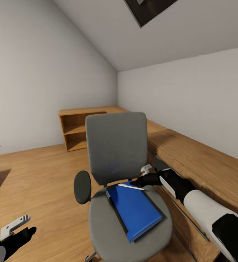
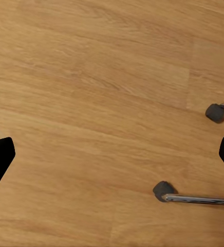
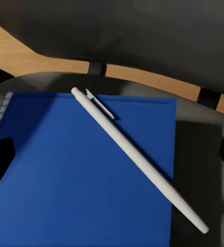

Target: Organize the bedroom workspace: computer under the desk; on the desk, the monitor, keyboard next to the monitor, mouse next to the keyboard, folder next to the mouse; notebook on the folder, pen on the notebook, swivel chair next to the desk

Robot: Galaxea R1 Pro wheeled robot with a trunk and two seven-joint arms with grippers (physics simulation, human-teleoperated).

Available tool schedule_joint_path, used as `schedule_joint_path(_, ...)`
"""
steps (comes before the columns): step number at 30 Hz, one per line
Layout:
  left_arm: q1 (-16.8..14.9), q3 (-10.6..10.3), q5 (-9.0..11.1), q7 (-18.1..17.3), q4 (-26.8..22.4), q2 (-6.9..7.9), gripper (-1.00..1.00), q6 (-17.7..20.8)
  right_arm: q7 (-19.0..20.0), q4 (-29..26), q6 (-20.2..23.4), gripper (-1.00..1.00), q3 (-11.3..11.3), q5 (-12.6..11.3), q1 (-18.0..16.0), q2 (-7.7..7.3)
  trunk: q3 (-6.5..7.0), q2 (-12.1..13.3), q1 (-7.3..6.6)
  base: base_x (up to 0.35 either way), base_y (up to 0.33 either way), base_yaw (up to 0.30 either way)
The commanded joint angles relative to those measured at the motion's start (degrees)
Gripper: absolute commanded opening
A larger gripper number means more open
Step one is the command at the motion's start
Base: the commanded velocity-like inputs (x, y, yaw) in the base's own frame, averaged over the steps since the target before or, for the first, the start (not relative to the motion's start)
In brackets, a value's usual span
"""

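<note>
— Where are your arms?
— Your left gripper (image 1: 15,227) hangs low over the wood floor (image 2: 91,77), jaws wide apart, near the swivel chair (image 1: 117,145) casters. Your right gripper (image 1: 141,178) reaches over the seat, jaws apart and empty.
— And the task's things?
— The blue folder (image 1: 135,209) lies on the seat with a white pen (image 3: 137,157) across its far corner. Beyond, you see a light-wood shelving counter (image 1: 79,125) along white walls.

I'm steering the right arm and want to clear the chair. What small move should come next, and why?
Probably lower the right gripper onto the pen and close. Its fingers sit open above the pen, which lies loose across the blue folder on the chair.
</note>
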Motion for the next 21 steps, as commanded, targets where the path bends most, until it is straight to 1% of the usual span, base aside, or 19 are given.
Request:
schedule_joint_path(1, 0.0, 0.0, 0.6, 0.5, -0.1, 0.01, 1.00, 0.2, -0.1, 0.0, 0.3, 1.00, 0.0, -0.5, -0.1, -0.09, -0.06, 0.0, -0.01, 0.000, 0.000, 0.000)
schedule_joint_path(8, 0.0, 0.0, 0.6, 0.4, 0.0, 0.02, 1.00, 0.2, 0.1, 0.0, 0.3, 1.00, -1.0, -0.5, -0.1, -0.25, -0.06, 0.0, -0.01, 0.000, 0.000, 0.000)
schedule_joint_path(12, -0.1, 0.1, 0.6, 0.4, -0.1, -1.29, 1.00, 0.2, 0.3, -0.1, 1.7, 1.00, -1.1, -1.6, 0.0, 1.02, -0.06, 0.0, -0.01, 0.000, 0.000, 0.000)
schedule_joint_path(16, -0.1, 0.1, 0.6, 0.4, -0.1, -2.57, 1.00, 0.2, 0.3, 0.0, 2.2, 1.00, -1.0, -1.7, 0.0, 1.23, -0.06, 0.0, -0.01, 0.000, 0.000, 0.000)
schedule_joint_path(21, -0.1, 0.1, 0.6, 0.4, -0.1, -3.01, 1.00, 0.2, 0.3, -0.1, 2.3, 1.00, -1.0, -2.6, 0.0, 1.54, -0.06, 0.0, -0.01, 0.000, 0.000, 0.000)
